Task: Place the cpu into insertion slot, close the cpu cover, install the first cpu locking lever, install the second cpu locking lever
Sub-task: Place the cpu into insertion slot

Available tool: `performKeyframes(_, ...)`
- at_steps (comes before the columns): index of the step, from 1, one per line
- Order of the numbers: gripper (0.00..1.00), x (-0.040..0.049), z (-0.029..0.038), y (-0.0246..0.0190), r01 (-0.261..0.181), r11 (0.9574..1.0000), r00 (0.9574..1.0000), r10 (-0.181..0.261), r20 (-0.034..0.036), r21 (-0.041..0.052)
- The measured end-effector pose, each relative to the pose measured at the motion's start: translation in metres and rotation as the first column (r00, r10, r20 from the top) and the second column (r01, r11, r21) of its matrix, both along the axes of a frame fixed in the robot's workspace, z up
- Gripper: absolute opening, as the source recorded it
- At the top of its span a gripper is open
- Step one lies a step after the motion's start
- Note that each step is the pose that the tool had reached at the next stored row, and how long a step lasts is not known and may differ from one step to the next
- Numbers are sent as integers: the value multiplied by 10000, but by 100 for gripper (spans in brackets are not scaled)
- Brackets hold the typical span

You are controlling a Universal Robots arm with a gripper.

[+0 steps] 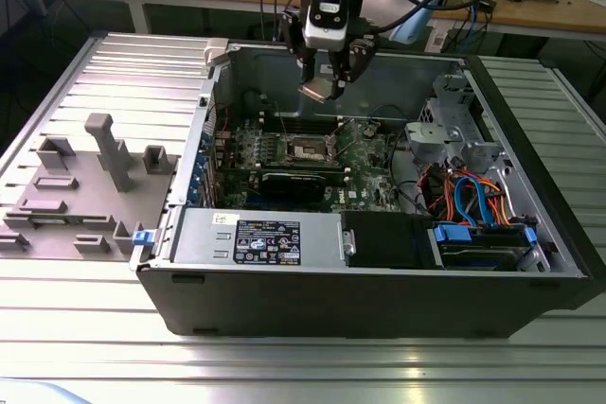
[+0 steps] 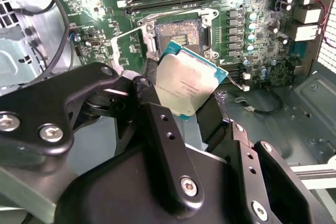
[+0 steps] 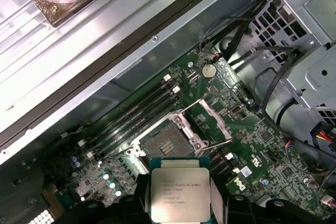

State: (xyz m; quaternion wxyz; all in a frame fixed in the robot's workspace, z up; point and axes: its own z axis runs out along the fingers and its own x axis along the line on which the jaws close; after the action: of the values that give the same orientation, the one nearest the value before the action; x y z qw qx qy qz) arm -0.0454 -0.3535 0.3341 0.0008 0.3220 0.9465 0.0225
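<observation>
The cpu (image 3: 179,192) is showing a silver-grey top with a teal-green rim, over the green motherboard (image 3: 262,150). The motherboard's insertion slot (image 3: 163,145) is showing a dark centre inside a silvery border, beside black memory slots (image 3: 131,118).

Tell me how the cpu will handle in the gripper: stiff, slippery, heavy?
The cpu looks like a thin rigid plate, so it probably won't flex in the gripper. Its smooth metal top suggests it may slip, since it seems held only by its edges. Small and flat, it is likely light.
</observation>
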Motion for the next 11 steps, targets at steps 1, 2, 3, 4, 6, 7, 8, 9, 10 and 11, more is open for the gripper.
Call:
performKeyframes(1,54,0,-9,0,13,10000,10000,-13,-43,-9)
performKeyframes(2,54,0,-27,0,38,10000,9999,-39,-106,-27)
performKeyframes(3,54,-1,-36,0,44,10000,9999,-44,-120,-29)
performKeyframes(4,54,0,-36,0,41,10000,9999,-42,-123,-30)
performKeyframes(6,54,0,-38,0,41,10000,9999,-41,-122,-28)
performKeyframes(7,54,0,-38,0,41,10000,9999,-42,-121,-28)
performKeyframes(8,54,0,-39,0,41,10000,9999,-42,-122,-28)
performKeyframes(9,54,0,-39,0,42,10000,9999,-42,-122,-28)
performKeyframes(10,54,-1,-39,0,40,10000,9999,-41,-122,-29)
performKeyframes(11,54,-5,-40,0,42,10000,9999,-42,-121,-28)
